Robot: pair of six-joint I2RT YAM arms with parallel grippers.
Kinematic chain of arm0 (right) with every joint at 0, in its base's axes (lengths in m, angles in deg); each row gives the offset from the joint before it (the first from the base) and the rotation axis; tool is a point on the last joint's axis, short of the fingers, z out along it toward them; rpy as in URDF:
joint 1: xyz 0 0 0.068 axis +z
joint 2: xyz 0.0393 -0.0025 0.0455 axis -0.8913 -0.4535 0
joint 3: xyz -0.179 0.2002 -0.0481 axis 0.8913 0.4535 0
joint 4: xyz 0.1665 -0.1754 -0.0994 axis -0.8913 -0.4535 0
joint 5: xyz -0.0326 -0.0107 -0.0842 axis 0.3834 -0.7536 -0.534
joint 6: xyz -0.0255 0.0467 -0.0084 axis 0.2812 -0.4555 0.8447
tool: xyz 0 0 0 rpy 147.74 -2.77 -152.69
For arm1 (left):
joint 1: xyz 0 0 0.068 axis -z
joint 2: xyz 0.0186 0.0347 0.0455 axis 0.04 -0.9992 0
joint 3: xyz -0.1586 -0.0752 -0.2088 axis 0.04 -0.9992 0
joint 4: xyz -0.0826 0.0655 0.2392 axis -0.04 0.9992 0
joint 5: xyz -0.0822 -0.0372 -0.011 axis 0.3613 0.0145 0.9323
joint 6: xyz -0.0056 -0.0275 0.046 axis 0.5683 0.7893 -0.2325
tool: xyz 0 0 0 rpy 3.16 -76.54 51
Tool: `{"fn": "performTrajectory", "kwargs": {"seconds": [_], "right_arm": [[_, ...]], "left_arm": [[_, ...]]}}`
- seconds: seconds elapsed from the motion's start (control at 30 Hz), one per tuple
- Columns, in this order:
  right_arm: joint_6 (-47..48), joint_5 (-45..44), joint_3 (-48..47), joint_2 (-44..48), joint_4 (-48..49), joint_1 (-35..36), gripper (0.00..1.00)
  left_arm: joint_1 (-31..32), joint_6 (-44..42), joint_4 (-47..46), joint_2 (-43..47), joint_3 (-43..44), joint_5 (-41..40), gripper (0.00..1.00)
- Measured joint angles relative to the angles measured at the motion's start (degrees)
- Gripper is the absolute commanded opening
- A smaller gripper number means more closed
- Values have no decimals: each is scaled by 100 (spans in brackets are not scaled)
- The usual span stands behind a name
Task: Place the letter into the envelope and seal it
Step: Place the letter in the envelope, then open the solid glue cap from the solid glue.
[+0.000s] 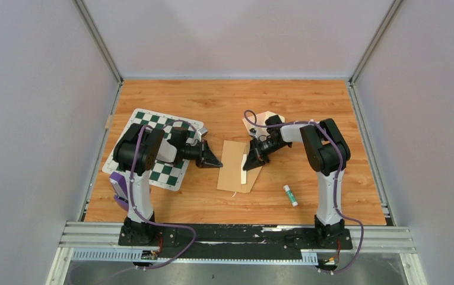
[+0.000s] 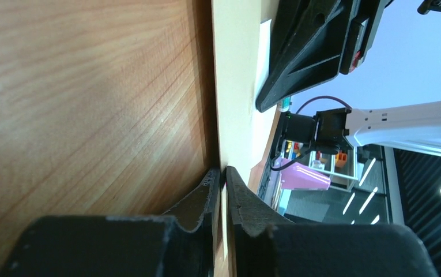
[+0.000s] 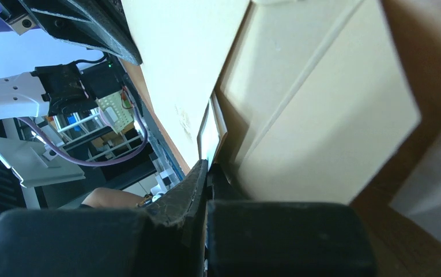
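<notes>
The tan envelope [image 1: 231, 173] lies flat in the middle of the table. My left gripper [image 1: 218, 163] is shut on its left edge; in the left wrist view the jaws [image 2: 225, 173] pinch the thin tan sheet [image 2: 235, 69]. The letter [image 1: 244, 174] shows only as a narrow cream strip on the envelope's right part; its printed border is hidden. My right gripper [image 1: 249, 164] is shut on it. In the right wrist view the jaws [image 3: 208, 167] clamp the thin pale sheet [image 3: 209, 135] between the envelope's layers [image 3: 321, 115].
A green-and-white checkered mat [image 1: 153, 148] lies under the left arm. A purple object [image 1: 119, 187] sits by the left arm's base. A glue stick [image 1: 290, 195] lies front right. A pale paper piece [image 1: 266, 119] lies behind the right arm.
</notes>
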Motion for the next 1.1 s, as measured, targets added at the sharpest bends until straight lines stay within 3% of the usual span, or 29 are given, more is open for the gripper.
{"fn": "performTrajectory", "kwargs": {"seconds": [0.13, 0.47, 0.63, 0.7, 0.77, 0.83, 0.9, 1.1], "right_arm": [[0, 76, 22, -17, 103, 0, 0], [-424, -15, 330, 192, 461, 74, 1], [-870, -205, 767, 605, 426, 166, 10], [-975, -247, 704, 605, 382, 186, 14], [-1036, -275, 555, 570, 229, 205, 25], [-1062, -378, 317, 527, -111, 208, 33], [-1014, -516, 116, 529, -492, 205, 39], [-389, -1121, -105, 1176, -1563, 70, 47]], "left_arm": [[-13, 35, -76, -24, -4, 63, 28], [9, 522, -494, 11, -146, -9, 29], [90, 992, -1029, 35, -341, -291, 29], [109, 1086, -1134, 35, -361, -365, 33], [120, 1185, -1150, 57, -363, -411, 44], [133, 1283, -887, 149, -297, -422, 60], [166, 1180, -455, 387, -225, -455, 67], [101, 330, 1799, 1172, 149, -1008, 69]]}}
